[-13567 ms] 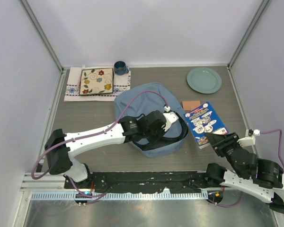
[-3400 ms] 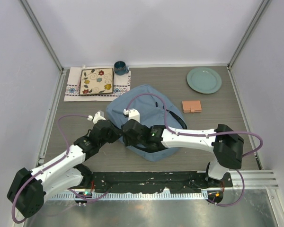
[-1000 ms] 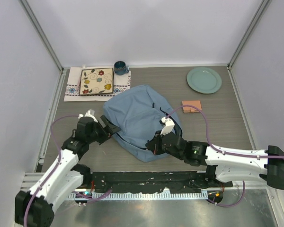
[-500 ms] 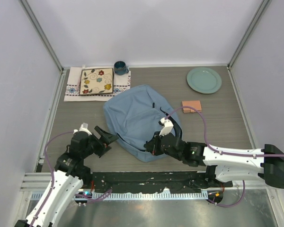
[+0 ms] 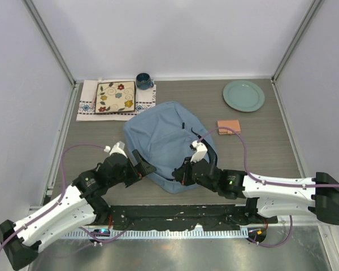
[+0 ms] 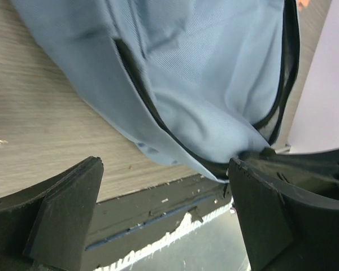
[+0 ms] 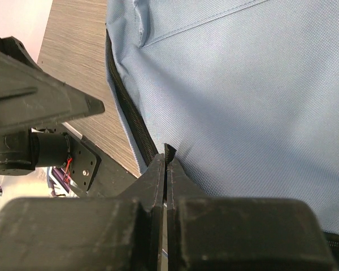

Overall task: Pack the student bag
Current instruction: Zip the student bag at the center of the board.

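Observation:
The student bag [image 5: 164, 138], a soft dusty-blue backpack with dark zipper lines, lies in the middle of the table. My right gripper [image 5: 179, 175] is at its near edge, shut on a small black zipper tab [image 7: 169, 150] beside the zipper track [image 7: 130, 116]. In the right wrist view the right gripper [image 7: 168, 161] has blue fabric [image 7: 248, 84] filling the frame above it. My left gripper [image 5: 145, 165] stands open just left of the bag's near corner. In the left wrist view the left gripper [image 6: 166, 212] has nothing between its fingers, and the bag [image 6: 203, 79] is just beyond them.
A teal plate [image 5: 244, 95] sits at the back right and a small orange wallet [image 5: 228, 126] right of the bag. At the back left are a floral tile [image 5: 115, 97] on a cloth and a dark blue mug [image 5: 143, 81]. The black base rail [image 5: 175, 214] runs along the near edge.
My left arm swung in from the left toward the bag's near corner and its jaws widened. The right gripper closed at the bag's near edge.

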Controlling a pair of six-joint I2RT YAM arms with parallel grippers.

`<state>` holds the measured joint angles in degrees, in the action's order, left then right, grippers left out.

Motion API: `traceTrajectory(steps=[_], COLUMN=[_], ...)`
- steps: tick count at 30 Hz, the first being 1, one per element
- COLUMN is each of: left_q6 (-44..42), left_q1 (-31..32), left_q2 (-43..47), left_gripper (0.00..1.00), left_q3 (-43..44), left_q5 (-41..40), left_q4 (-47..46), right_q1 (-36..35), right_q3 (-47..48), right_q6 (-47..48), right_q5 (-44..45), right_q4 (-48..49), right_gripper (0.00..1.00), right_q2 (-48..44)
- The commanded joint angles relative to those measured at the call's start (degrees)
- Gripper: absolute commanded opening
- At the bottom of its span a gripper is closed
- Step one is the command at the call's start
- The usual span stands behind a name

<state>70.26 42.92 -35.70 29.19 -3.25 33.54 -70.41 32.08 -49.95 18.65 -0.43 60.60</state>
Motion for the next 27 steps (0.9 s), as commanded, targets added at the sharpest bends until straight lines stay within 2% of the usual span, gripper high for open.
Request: traceTrajectory(steps=[1,7,13,16,17,19,20,22,23,25,26,27], left_q6=[7.85,12.53,16.92,17.89,17.98,17.9,17.63,17.54,17.63,18.07,18.16,18.16], left_q1=[6.47,12.19,13.77,13.77,13.77,13.77,13.77,13.77,13.77,13.77,13.77,13.77], left_q2=[-2.52,-4.64,-8.76,-10.52,-11.05,-11.67,-11.93,-11.58,-10.8,-9.48,-7.65,-6.58], left_gripper=[0.96,0.96,0.94,0.85,0.76,0.66,0.53,0.39,0.24,0.13,0.02,0.0], left_q3=[-1.15,-3.09,-5.63,-7.39,-7.65,-7.92,-7.83,-8.09,-8.27,-9.5,-10.37,-10.73], left_q5=[-7.13,-10.28,-12.13,-12.92,-13.19,-13.45,-13.54,-13.98,-14.24,-15.12,-15.73,-16.26], left_q4=[-7.24,-11.91,-19.02,-23.68,-24.57,-25.28,-25.19,-23.88,-23.61,-22.12,-21.24,-20.36], right_q1=[-0.43,-0.43,-0.6,-0.78,-0.95,-0.96,-1.04,-1.13,-1.13,-1.13,-1.13,-1.13], right_q3=[0.71,-0.17,-0.08,0.09,0.09,0.09,0.18,0.18,0.18,-0.08,-0.17,-0.26], right_q6=[-0.93,-1.99,-1.9,-1.9,-2.08,-1.9,-1.9,-1.9,-1.99,-2.08,-2.16,-2.25], right_q5=[2.44,3.05,2.7,2.35,2.35,2.35,2.35,2.44,2.61,2.79,3.05,3.92], right_q4=[0.78,0.78,0.78,1.04,1.13,1.13,1.04,0.78,0.78,0.78,0.78,-1.48], right_gripper=[0.01,0.01,0.01,0.01,0.01,0.01,0.01,0.01,0.01,0.01,0.01,0.01], right_q2=[-1.71,-2.68,-2.15,-1.8,-1.71,-1.62,-1.71,-1.8,-2.06,-2.24,-2.67,-3.03])
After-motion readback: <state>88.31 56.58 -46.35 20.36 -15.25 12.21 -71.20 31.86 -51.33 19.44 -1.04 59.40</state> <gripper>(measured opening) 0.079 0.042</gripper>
